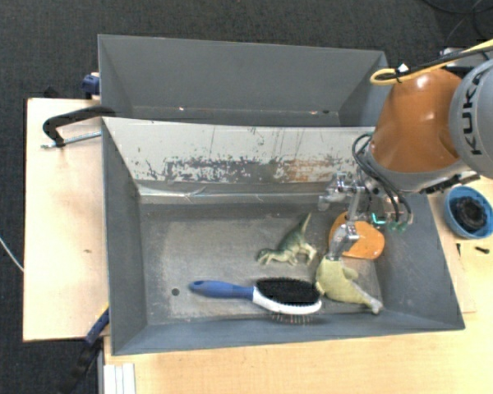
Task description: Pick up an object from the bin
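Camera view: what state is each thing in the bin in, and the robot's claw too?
Gripper: lowered onto the yellow-green soft toy.
Orange flat thing: lying flat, partly covered by the gripper.
Green dinosaur toy: loose, left of the gripper, untouched.
Brush: lying flat, bristles up, blue handle pointing left.
Yellow-green soft toy: lying beside the brush's head.

Floor (pixel 230 6): dark charcoal carpet, short pile, across the top and left of the camera view. Pale wood surface (pixel 62 220) sits on it and carries the bin (pixel 119 236); the wood shows to the left and along the bottom edge. Loose black cables (pixel 434 2) loop on the carpet top right. One thin white wire (pixel 2 240) crosses the carpet far left. Lighting even across carpet and wood.
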`<state>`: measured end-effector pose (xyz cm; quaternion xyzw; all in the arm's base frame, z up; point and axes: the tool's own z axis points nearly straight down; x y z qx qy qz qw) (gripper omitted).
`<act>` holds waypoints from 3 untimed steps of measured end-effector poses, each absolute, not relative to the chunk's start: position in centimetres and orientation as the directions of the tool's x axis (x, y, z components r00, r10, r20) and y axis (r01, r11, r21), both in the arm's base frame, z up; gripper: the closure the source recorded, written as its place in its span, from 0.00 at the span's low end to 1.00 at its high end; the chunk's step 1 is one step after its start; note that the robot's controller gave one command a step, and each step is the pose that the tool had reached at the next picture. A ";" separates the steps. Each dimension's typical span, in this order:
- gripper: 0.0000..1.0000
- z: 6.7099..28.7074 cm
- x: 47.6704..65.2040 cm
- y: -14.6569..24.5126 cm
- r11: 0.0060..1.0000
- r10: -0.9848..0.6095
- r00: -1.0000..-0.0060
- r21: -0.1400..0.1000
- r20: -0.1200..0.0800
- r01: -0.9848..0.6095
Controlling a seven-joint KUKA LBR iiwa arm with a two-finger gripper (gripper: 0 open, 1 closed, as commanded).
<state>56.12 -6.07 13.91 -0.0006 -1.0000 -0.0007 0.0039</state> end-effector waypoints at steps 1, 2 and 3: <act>0.00 7.2 60.4 -4.2 0.929 -0.371 -0.929 -0.002 -0.009 -0.371; 1.00 7.4 60.4 -4.3 0.930 -0.368 -0.930 -0.002 -0.007 -0.368; 1.00 20.7 58.6 -3.7 0.932 -0.362 -0.932 -0.005 -0.014 -0.362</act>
